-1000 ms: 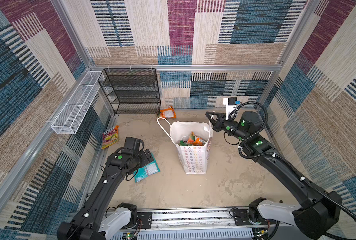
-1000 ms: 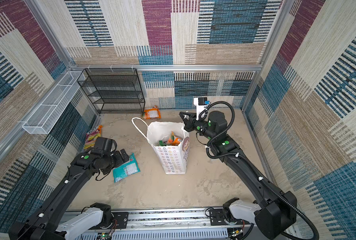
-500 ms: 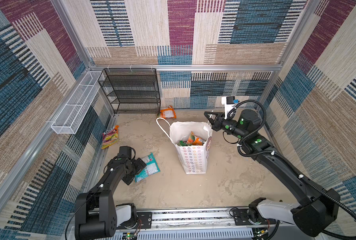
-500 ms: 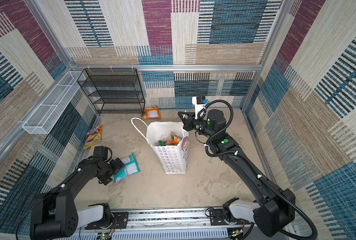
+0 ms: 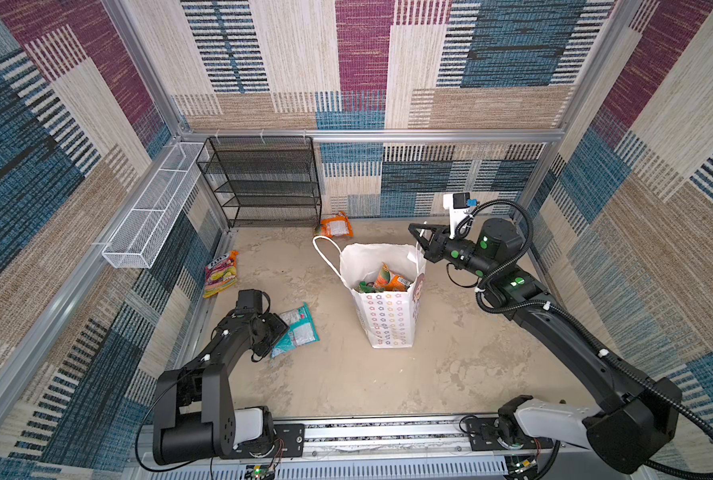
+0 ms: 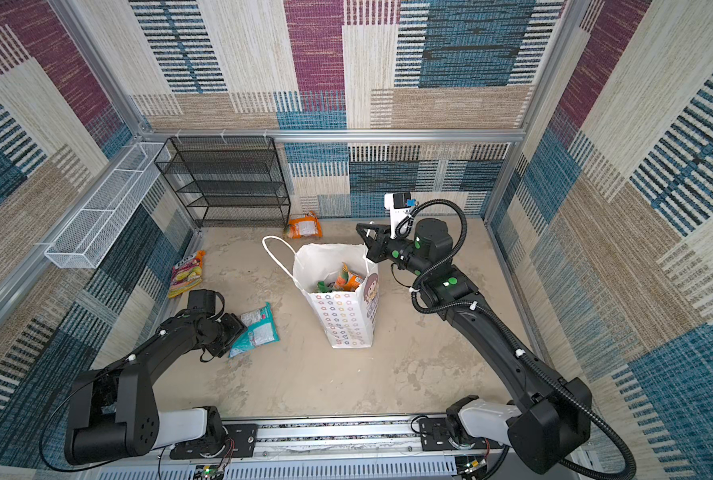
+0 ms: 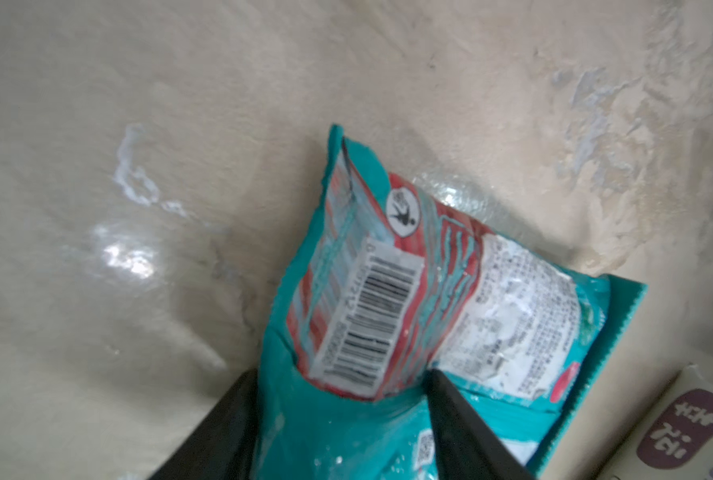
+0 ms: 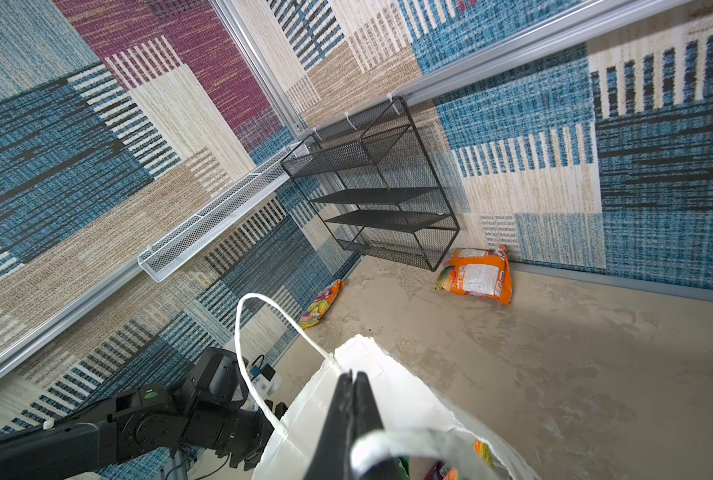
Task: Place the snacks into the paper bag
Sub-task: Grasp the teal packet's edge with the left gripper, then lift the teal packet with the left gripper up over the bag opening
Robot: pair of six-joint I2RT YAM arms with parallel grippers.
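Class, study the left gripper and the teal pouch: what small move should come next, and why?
Probably close the left gripper fully on the teal pouch: its fingers straddle the pouch's end, not yet visibly pinching, and the pouch lies on the floor beside the paper bag.

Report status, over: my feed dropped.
Left gripper straddling teal pouch on floor, grip unconfirmed. Right gripper shut by paper bag rim. Nothing blocking.

The left pincer [image 7: 338, 390] hides the teal pouch's [image 7: 388, 291] near end, cut by the frame. Beside it, the paper bag's [image 7: 679, 419] print is cropped and blurred.
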